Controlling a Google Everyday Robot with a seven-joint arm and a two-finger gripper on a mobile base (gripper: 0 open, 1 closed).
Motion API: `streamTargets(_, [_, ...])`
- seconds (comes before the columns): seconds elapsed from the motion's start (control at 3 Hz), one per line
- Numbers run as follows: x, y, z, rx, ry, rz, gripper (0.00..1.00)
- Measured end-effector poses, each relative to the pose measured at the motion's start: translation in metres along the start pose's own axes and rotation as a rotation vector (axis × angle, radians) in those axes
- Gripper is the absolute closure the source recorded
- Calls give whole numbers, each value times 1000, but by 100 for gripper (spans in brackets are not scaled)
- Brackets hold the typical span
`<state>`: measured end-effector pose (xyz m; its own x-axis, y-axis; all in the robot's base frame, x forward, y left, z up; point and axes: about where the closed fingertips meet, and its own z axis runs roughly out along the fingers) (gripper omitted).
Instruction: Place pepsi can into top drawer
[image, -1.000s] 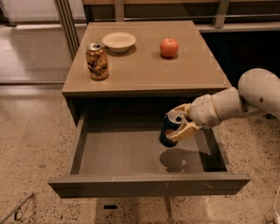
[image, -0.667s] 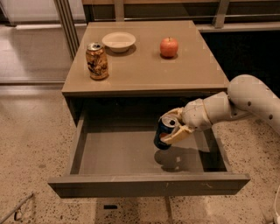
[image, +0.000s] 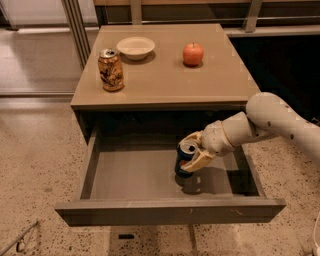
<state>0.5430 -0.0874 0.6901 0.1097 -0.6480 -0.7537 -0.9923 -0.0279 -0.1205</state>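
my gripper (image: 190, 159) clamps pepsi can (image: 184, 159) by its sides | over top drawer (image: 170, 211) right-centre | light, slick, dentable: hold gently

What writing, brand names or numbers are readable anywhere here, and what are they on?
No text can be read anywhere.
Blue can, gripped by the gripper inside the open drawer: markings too blurred to read.
Gold-brown can on the table: pattern only, no legible words.
Bowl, apple, drawer front: no writing visible.
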Motion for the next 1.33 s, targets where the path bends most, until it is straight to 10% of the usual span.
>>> streamTargets(1.0, [45,9,16,-4,71,8,100])
streamTargets(1.33, [43,9,13,-4,71,8,81])
